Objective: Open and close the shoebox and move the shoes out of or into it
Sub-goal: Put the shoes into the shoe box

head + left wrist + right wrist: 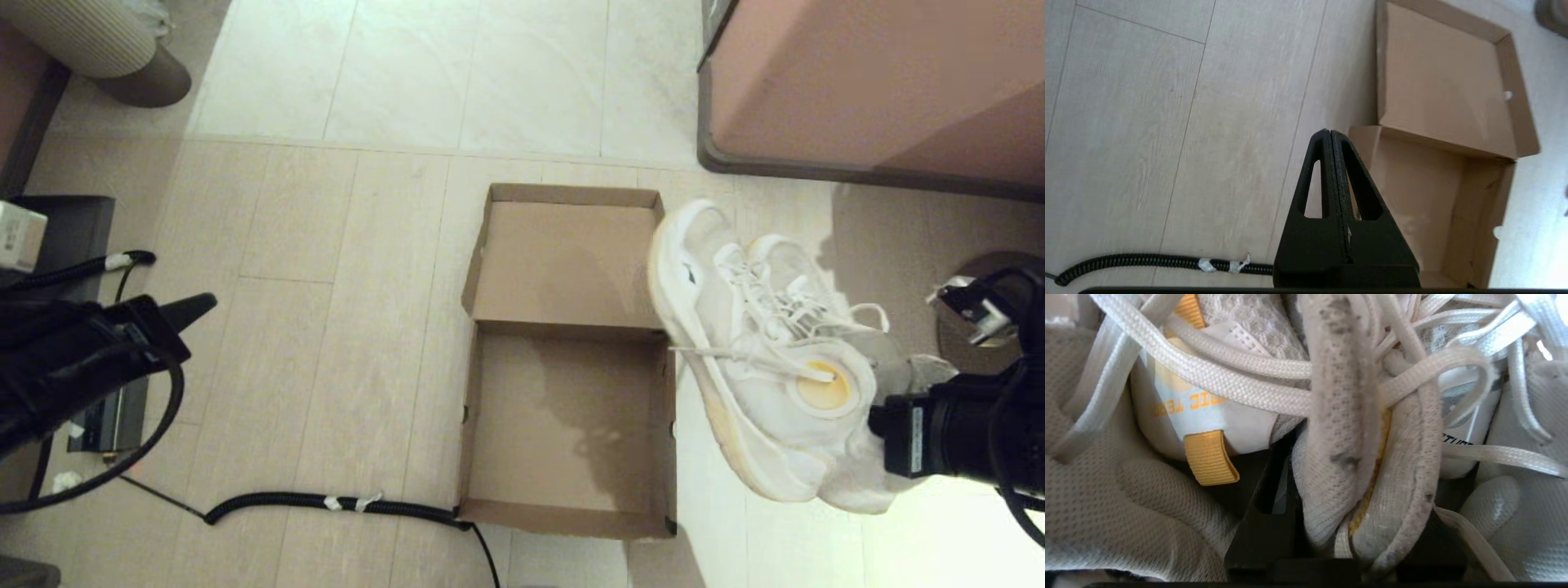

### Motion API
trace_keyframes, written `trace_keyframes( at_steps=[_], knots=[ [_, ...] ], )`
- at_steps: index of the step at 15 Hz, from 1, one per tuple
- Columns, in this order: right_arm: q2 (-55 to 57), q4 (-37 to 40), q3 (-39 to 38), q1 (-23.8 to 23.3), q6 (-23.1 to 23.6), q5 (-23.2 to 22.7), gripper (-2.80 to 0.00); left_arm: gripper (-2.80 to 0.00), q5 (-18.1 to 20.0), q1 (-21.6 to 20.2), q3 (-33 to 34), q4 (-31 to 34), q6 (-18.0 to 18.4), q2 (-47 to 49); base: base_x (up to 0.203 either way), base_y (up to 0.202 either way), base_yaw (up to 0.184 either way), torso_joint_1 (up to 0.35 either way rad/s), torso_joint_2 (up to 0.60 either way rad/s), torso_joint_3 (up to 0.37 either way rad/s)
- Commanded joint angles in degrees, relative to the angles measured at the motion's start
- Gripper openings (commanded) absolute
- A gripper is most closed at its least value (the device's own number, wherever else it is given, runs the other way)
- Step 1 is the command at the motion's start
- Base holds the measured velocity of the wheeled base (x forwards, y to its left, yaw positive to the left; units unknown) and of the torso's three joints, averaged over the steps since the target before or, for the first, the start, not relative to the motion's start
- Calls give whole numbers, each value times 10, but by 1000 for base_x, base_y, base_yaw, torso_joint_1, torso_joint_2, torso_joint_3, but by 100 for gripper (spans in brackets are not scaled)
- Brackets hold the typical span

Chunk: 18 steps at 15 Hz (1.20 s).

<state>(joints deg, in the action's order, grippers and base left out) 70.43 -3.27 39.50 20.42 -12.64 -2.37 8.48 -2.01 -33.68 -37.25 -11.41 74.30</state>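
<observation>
Pinkish-brown cabinet (865,82) fills the far right corner; pale tiled floor (343,327) carries everything else. No desk in play.

Shoebox (567,359): brown cardboard, lying open on the floor in front of the robot, lid flap folded back flat on the far side, tray nearer. Both halves empty. A black corrugated cable (326,502) runs along the floor to the tray's near left corner.

Shoes (767,359): both white sneakers held together in the air, just right of the box, toes pointing away and toward the box edge, a yellowish insole showing. They hang tilted, toes low.

Right hand (1347,522): pinching the two inner collar walls of the shoes together between its fingers, laces draped across.

Left hand (1331,139): raised at the left, well apart from the box, fingers pressed together on nothing.

Handling judgement: the pair looks light, but the mesh collars are soft and crush under the pinch, so the toes sag and may swing. Loose laces could snag on the box wall. The padded collar is the sensible hold for taking both at once; the stiff soles would resist slipping but are too wide.
</observation>
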Motion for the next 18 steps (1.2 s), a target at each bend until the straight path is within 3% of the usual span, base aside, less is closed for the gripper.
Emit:
trace_keyframes(
  at_steps=[1, 3, 5, 9, 18],
  knots=[
    [18, -5, 3, 90, 2, 37, -280, -280, 0, 3, -15, -4, 1, 49, 0, 0, 0, 0, 0, 0],
    [57, -13, 2, 161, 6, 75, -280, -280, -1, 10, -58, -5, 3, 99, 0, 0, 0, 0, 0, 0],
    [106, -34, -6, 187, 14, 87, -280, -280, -3, 13, -111, -5, 3, 151, 0, 0, 0, 0, 0, 0],
    [234, -164, -33, 195, 29, 92, -280, -280, -3, 16, -185, -9, 6, 220, 0, 0, 0, 0, 0, 0],
    [420, -325, -62, 219, 26, 110, -280, -280, -17, 19, -211, -21, 3, 234, 0, 0, 0, 0, 0, 0]
  ],
)
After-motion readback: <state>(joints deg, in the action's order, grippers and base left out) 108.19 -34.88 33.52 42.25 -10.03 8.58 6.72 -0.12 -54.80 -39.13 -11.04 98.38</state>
